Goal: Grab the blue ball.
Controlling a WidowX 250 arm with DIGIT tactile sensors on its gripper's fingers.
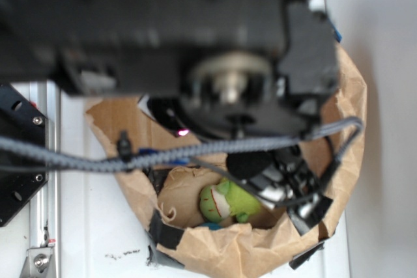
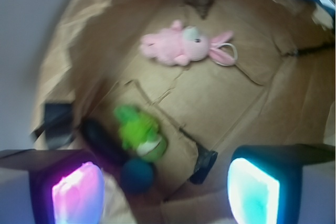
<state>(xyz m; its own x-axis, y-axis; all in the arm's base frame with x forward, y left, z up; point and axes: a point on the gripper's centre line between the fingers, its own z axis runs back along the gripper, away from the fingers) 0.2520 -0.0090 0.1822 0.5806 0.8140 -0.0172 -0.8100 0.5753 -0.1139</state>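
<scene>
My gripper jaws wide apart, empty. Small round bright-blue ball on brown cardboard box floor, between my pads, nearer left one, touching fuzzy green plush toy.

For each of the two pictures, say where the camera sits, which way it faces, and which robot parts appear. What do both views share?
Exterior: sits above, looking down past the blurred black arm and cables into the paper bag.
Wrist: sits on the arm, facing into the bag past the open gripper, its two fingers glowing; shows the blue ball and pink bunny.
Shared: the bag and the green plush toy.
</scene>
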